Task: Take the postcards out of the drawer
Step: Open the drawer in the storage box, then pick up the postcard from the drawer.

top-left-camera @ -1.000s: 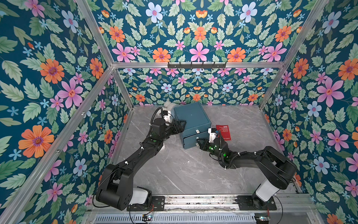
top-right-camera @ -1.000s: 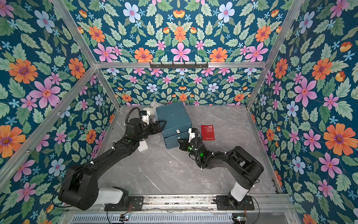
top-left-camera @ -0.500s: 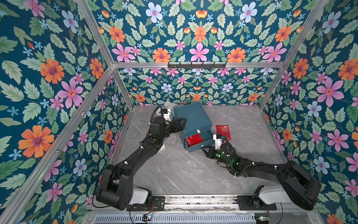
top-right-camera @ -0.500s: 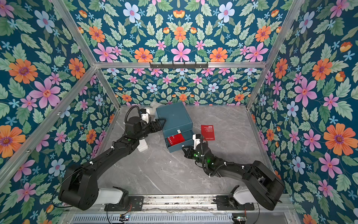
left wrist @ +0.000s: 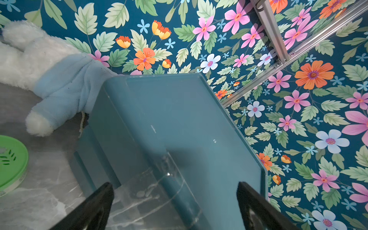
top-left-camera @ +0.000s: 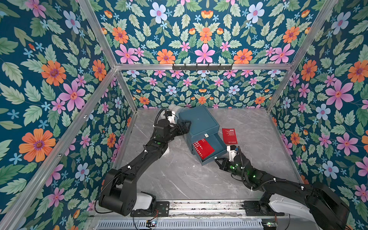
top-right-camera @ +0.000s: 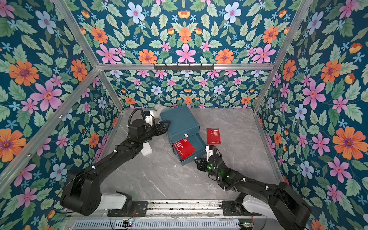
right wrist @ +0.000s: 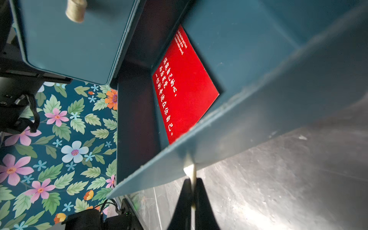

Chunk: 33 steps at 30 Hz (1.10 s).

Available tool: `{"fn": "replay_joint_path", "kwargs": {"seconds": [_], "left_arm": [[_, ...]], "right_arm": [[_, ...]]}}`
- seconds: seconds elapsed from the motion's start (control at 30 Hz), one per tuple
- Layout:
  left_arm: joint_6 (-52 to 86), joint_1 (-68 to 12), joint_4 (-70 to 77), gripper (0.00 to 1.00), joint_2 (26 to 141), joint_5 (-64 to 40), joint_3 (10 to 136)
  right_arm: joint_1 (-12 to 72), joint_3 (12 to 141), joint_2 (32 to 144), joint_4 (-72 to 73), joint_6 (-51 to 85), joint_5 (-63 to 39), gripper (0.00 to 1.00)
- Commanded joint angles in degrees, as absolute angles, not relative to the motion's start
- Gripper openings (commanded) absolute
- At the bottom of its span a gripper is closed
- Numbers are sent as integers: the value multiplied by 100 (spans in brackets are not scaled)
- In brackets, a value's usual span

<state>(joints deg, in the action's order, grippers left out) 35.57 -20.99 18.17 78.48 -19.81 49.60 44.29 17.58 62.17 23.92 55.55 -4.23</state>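
Note:
In both top views a teal cabinet [top-left-camera: 199, 121] [top-right-camera: 179, 119] stands at the back, its lower drawer [top-left-camera: 219, 143] [right wrist: 258, 119] pulled out. One red postcard [top-left-camera: 203, 148] [top-right-camera: 184, 148] [right wrist: 185, 89] with white text lies in the drawer. A second red postcard [top-left-camera: 229, 136] [top-right-camera: 213, 136] reading DREAM lies on the table right of the cabinet. My right gripper [top-left-camera: 217, 159] [right wrist: 192, 183] is shut on the drawer's cream pull tab [right wrist: 190, 169]. My left gripper [top-left-camera: 186, 126] [left wrist: 175, 189] is open, its jaws either side of the cabinet's rear left edge.
A white and blue plush toy [left wrist: 49, 75] [top-left-camera: 175, 107] lies behind the cabinet against the back wall. A white tub with a green lid [left wrist: 10, 159] [top-right-camera: 146, 150] sits under the left arm. The upper drawer's knob [right wrist: 76, 10] is above the open drawer. Floral walls enclose the marble table.
My right gripper has drawn back toward the front with the pull tab, sliding the lower drawer open and baring the red postcard inside. The left arm has stayed at the cabinet.

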Motion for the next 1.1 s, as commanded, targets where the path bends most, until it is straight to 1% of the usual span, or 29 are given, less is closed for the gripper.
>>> {"fn": "replay_joint_path", "kwargs": {"seconds": [0.0,0.07,0.2,0.3,0.4,0.53,0.63,0.73,0.9,1.07], "left_arm": [[3499,-2101,1830,99,7863,-1914,5014],[3498,-2102,1817,99,7852,-1912,5027],[3396,-2101,1698,99,7758,-1810,5036],[3257,-2102,1525,99,7636,-1710,5031],[3152,-2106,1365,99,7502,-1669,5019],[2997,-2101,1064,100,7345,-1662,5001],[2884,-2102,897,99,7203,-1722,4926],[2843,-2101,1118,100,6939,-1786,4562],[3028,-2125,1444,100,6645,-1985,4065],[3400,-2221,1968,100,6463,-2082,3525]], "right_arm": [[4438,1760,6152,2075,5658,-299,2],[4447,1824,6144,1986,5619,-331,10],[4446,1946,6050,1728,5534,-389,29],[4447,2092,5791,1314,5413,-348,38],[4447,2360,5479,700,5162,-221,44],[4440,2851,5283,21,4717,-54,51],[4426,3414,5464,-422,4147,-138,57],[4291,4044,5911,-857,3735,-387,59],[4038,4762,6708,-1006,3281,-971,60],[3878,5434,7404,-1364,2946,-1141,62]]}}
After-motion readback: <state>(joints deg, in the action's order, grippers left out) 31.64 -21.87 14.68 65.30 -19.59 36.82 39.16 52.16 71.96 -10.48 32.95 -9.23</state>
